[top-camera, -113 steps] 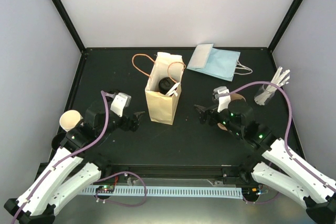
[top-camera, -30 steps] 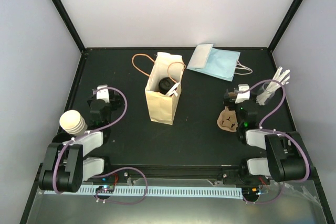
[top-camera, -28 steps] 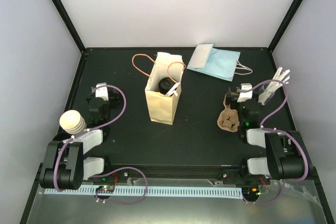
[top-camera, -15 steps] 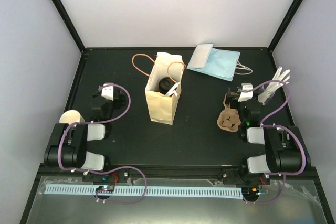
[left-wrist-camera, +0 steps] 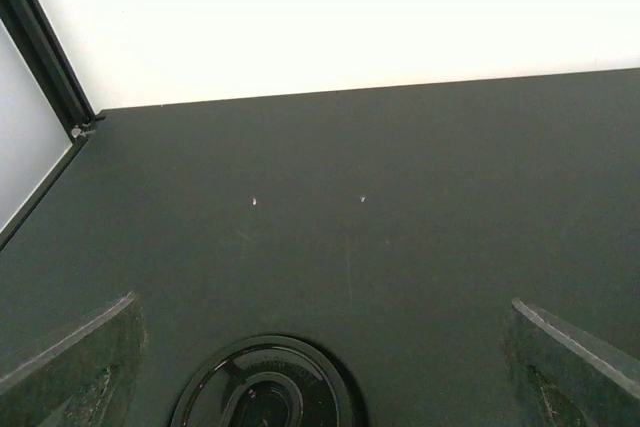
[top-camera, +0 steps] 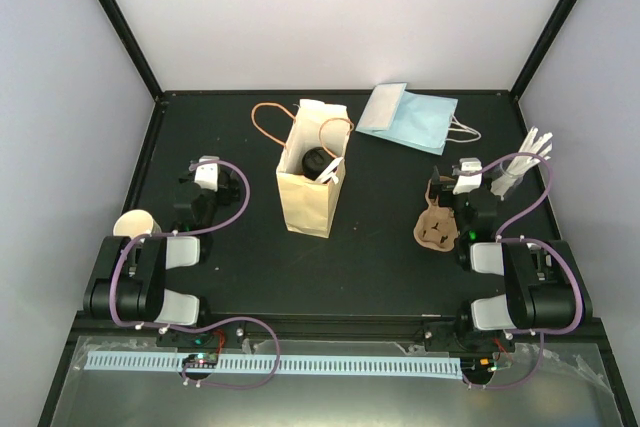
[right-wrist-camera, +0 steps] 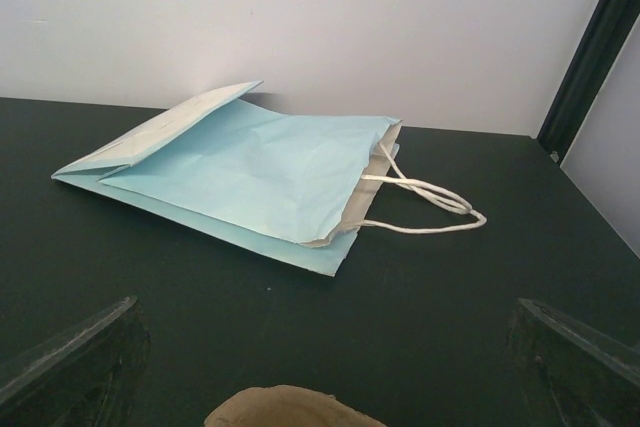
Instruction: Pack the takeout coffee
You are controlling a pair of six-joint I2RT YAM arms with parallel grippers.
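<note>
Black tabletop (top-camera: 370,267) boxed in by plain white walls, and honestly it looks like you're at the wrap-up. The takeout coffee (top-camera: 318,162) sits down inside the tan paper bag (top-camera: 303,202), which stands upright mid-table, with only the cup's black lid showing through the open top. Both arms are folded at their bases, well apart from the bag. The left gripper (left-wrist-camera: 322,299) has its fingers spread wide with nothing between them, same for the right gripper (right-wrist-camera: 325,300), which looks out at the flat blue bag (right-wrist-camera: 250,162). So my read is the step in hand is just parking cleanly. If you move at all, go slow: the right arm is just beside the pulp carrier (top-camera: 433,229) and the left is near the stack of cups (top-camera: 133,227), so no sideways elbow swings. There's also a loose black lid (left-wrist-camera: 265,397) at the bottom of the left wrist view, can't tell what it rests on, so lift before sweeping there. And leave the bag alone, light paper probably tips easily.
</note>
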